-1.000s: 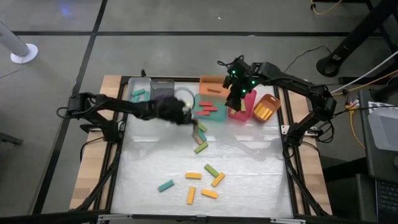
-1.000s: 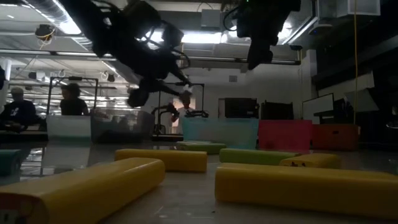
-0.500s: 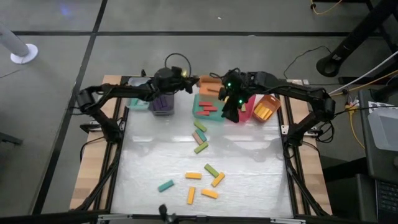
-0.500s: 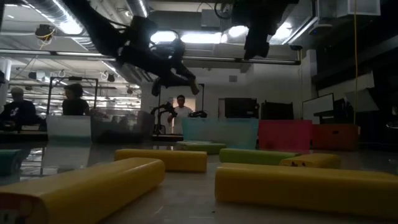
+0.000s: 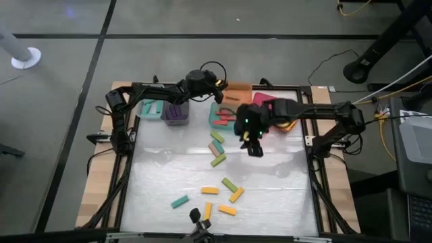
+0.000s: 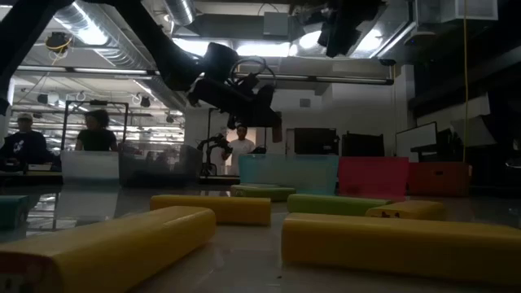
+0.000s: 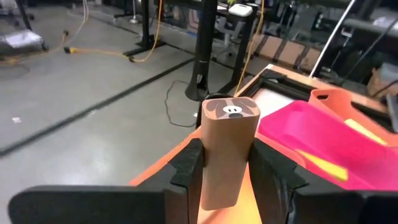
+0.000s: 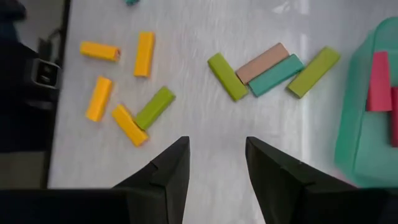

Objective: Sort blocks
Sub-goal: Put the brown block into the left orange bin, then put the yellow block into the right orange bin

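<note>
My left gripper [image 5: 220, 84] is shut on a brown block [image 7: 227, 155] over the orange bin [image 5: 237, 90] at the table's far edge. It also shows in the low view [image 6: 273, 122]. My right gripper [image 8: 216, 149] is open and empty. It hangs above the table [image 5: 255, 147], just right of a cluster of green, brown and teal blocks [image 5: 216, 148]. Several yellow, green and teal blocks [image 5: 219, 199] lie flat on the table near its front. My left gripper pinches the brown block between its two fingers, on the block's two long sides [image 7: 205, 168]. The block stands upright across the fingers, and its upper end [image 7: 231, 111] sticks out above them. The block is lifted clear, above the orange bin [image 7: 186, 155].
Bins stand in a row at the far edge: a clear bin [image 5: 151, 108], a purple one [image 5: 177, 113], a teal one [image 5: 226, 118] with red blocks, a pink one [image 5: 267, 101] and an orange one [image 5: 290, 121] with yellow blocks. People stand in the room behind [image 6: 96, 130].
My left gripper has carried the brown block from beside the middle cluster toward the table's far edge and right, to over the orange bin. My right gripper has moved from over the pink bin toward the near edge, out over the open table.
</note>
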### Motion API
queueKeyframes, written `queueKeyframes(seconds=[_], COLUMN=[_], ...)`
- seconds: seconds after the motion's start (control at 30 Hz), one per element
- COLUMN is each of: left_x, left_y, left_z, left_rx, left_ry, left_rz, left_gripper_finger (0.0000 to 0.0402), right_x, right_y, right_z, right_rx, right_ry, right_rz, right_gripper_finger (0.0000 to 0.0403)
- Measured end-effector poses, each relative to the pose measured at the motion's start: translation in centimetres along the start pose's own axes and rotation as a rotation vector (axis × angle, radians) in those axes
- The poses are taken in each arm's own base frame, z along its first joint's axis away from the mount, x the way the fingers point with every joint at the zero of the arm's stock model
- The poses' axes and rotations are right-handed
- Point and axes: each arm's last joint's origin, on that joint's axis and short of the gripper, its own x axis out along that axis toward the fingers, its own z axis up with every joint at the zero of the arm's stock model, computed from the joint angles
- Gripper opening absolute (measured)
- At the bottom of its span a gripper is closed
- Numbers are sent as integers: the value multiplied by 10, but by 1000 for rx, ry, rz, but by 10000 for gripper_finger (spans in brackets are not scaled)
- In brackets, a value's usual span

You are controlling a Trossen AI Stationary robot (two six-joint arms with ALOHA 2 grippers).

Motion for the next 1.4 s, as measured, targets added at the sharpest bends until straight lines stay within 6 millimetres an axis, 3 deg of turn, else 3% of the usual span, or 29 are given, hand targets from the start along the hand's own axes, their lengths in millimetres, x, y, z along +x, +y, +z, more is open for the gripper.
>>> queueKeyframes(seconds=[0.1,0.23,0.47,0.97,1.17,1.4], left_x=[0,0,-2,-46,-55,-58], left_y=[0,1,-2,-14,-14,-14], left_z=[0,-5,-7,38,41,33], left_rx=[42,54,54,122,138,130], left_ry=[5,54,103,110,164,264], left_rz=[1,5,1,-17,-17,-13], left_gripper_finger=[102,142,207,183,183,183], right_x=[4,12,46,139,163,173], right_y=[14,27,46,89,100,110], right_z=[0,0,0,-17,-21,-20], right_rx=[-28,24,17,-99,-130,-161], right_ry=[10,24,122,378,397,355], right_rz=[-46,-64,-48,10,23,43], right_gripper_finger=[159,159,159,159,159,159])
